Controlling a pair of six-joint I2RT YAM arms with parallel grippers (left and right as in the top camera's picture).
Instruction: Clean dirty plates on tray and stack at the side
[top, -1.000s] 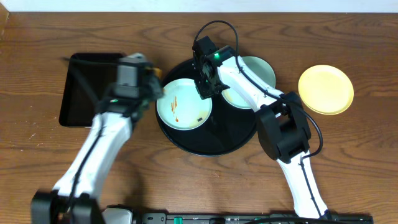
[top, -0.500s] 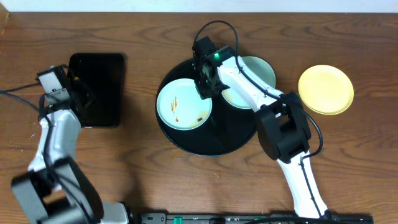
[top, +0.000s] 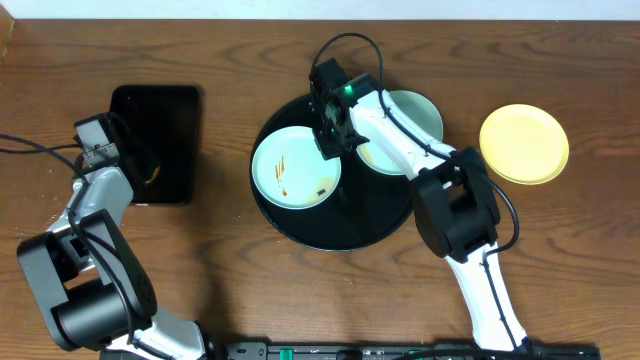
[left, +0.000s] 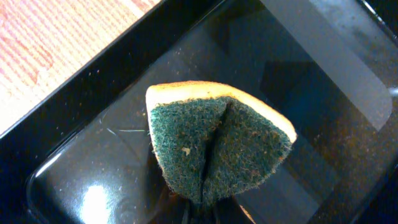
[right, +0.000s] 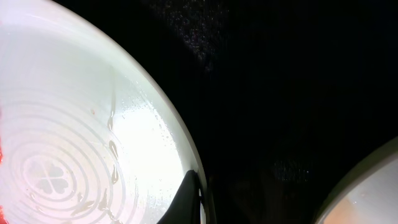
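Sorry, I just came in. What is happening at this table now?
Two robot arms are cleaning plates. The left fingers are shut on a folded green sponge above the rectangular tray. The right fingers pinch the rim of a sauce-streaked mint plate on the round black tray. A second mint plate waits there. The yellow plate lies aside on the table.

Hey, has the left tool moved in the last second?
Yes. The left tool swung left, away from the round tray, and now holds the sponge over the rectangular tray.
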